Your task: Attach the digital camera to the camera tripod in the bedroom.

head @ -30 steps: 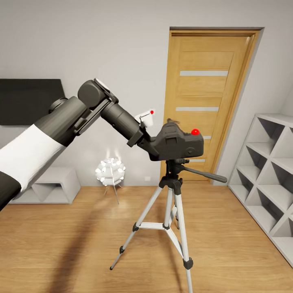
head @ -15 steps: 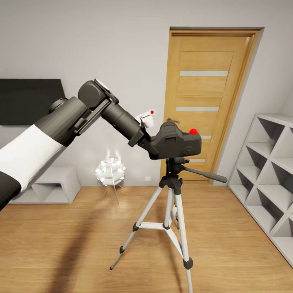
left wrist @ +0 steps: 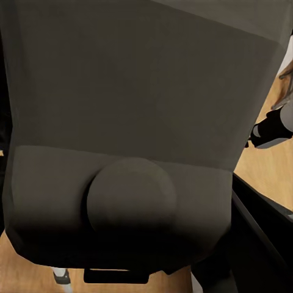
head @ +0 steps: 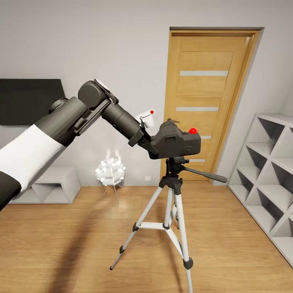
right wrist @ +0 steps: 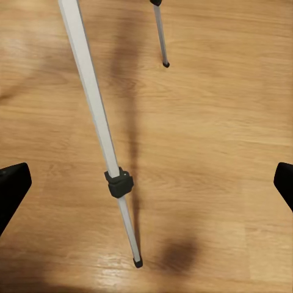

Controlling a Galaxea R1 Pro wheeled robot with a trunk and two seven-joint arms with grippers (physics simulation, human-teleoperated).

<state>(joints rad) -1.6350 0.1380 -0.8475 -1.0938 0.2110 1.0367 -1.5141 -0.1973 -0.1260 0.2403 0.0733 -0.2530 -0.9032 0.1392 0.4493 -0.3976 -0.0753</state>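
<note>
My left gripper (head: 156, 146) is clamped on the digital camera (head: 179, 142), holding it right over the dark head of the camera tripod (head: 173, 191); whether its base touches the head, I can't tell. Up close the digital camera's black body (left wrist: 140, 122) blocks my left wrist view. My right gripper (right wrist: 146, 183) hangs wide open, fingertips (right wrist: 12, 186) far apart above the plank floor (right wrist: 207, 152), one silver tripod leg (right wrist: 101, 128) between them. Behind stand the wooden door (head: 207, 93), grey cube shelving (head: 268, 171) and a white flower lamp (head: 110, 171).
</note>
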